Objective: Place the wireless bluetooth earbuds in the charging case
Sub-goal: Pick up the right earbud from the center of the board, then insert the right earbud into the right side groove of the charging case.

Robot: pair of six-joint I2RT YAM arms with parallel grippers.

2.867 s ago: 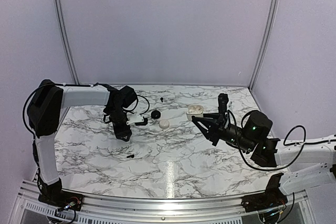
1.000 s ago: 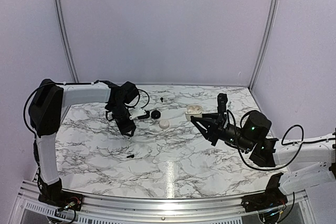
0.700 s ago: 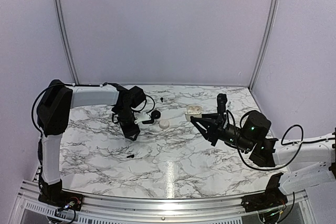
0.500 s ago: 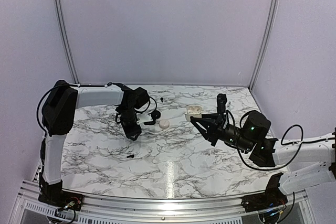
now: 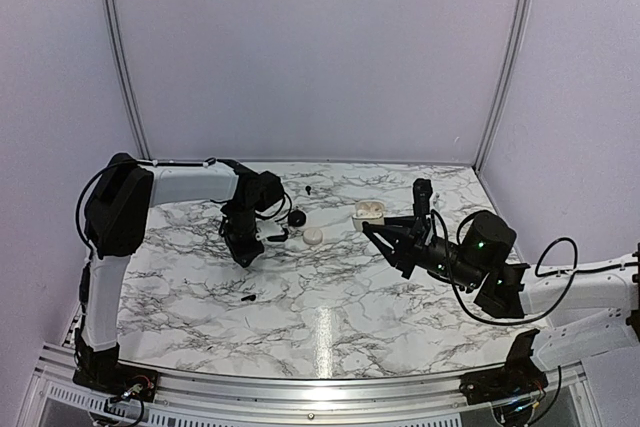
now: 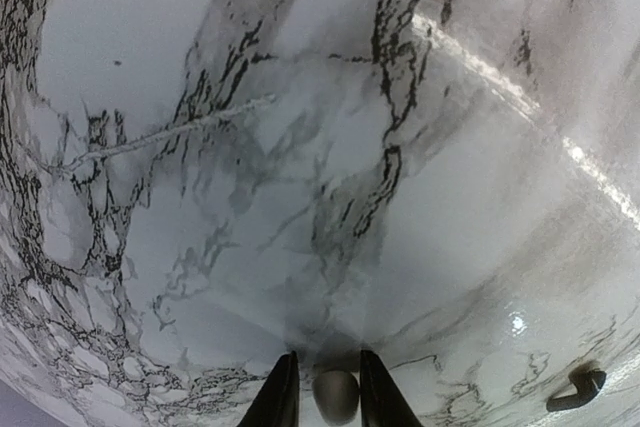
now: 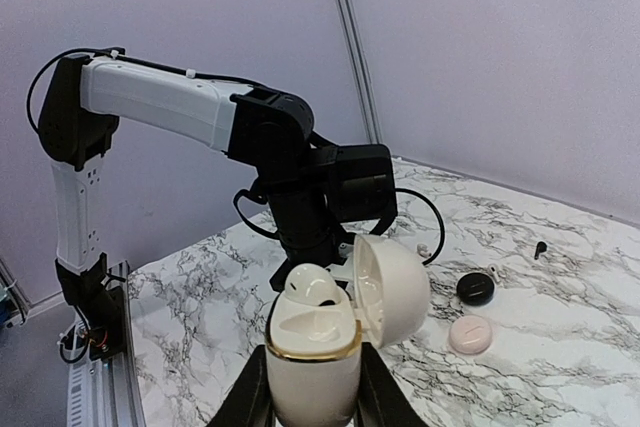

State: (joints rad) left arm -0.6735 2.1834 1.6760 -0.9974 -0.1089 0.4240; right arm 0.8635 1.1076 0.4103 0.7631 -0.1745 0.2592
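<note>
right gripper [image 7: 315,355]: closed on the base of the charging case [image 7: 340,312], right of centre; case upright, lid hinged open, apparently clear of the table [image 5: 330,317].
case mouth: a pale rounded lump shows inside; cannot tell whether socket or bud.
left gripper [image 6: 328,365]: left of centre, tips down at the table, gap narrow. A small grey rounded thing [image 6: 336,396] sits between the fingers; cannot tell what it is, or whether it is clamped.
earbuds: near earbud [image 5: 248,298] lies loose, near-left; far earbud [image 5: 308,189] lies by the far edge. Both well apart from the case.
risk, pinch: off-centre tips on so small a rounded piece could squirt it away over the slick top.
risk, transit: black puck [image 5: 297,218] and pale round piece [image 5: 313,236] lie just right of the left gripper; a low sweep toward the case could knock them.
risk, seating: a tilted bud would miss its socket, and pressing could twist the case in its grip.
</note>
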